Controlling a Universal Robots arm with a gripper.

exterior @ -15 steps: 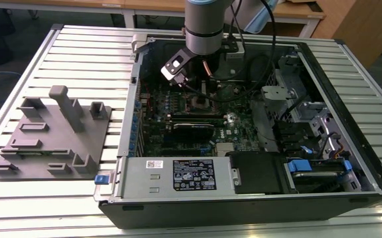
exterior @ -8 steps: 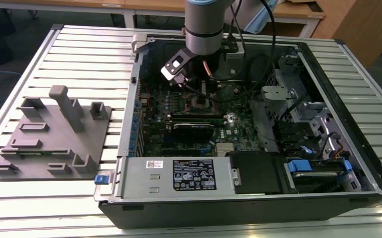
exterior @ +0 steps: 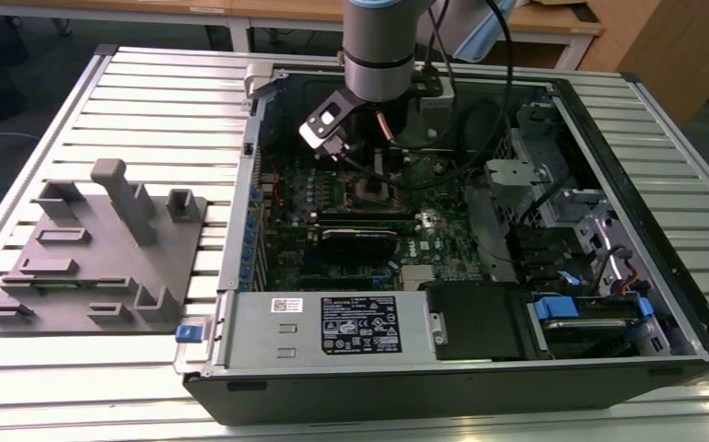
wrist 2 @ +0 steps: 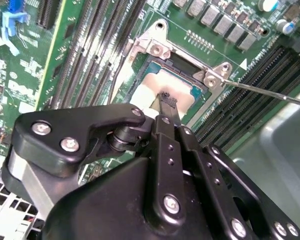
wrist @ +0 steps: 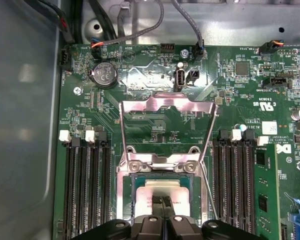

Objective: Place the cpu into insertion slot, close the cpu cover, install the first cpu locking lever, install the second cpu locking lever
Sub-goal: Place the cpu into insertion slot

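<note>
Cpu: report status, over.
gripper shut, tips at cpu; cpu lying in insertion slot; cpu cover open, clear of slot; nothing else over it.

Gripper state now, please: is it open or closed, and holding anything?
The black gripper: closed, holding nothing, tips over the flat silvery square cpu lying in the silver-rimmed insertion slot.

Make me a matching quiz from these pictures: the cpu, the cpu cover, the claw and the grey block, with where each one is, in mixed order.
Things:
1. cpu
2. cpu cover
3. claw
4. grey block

Places:
A. on the slatted table, beside the case
B. open, off the slot
C. lying in the insertion slot
D. over the cpu's middle

Pairs: 1-C, 2-B, 3-D, 4-A.
</note>
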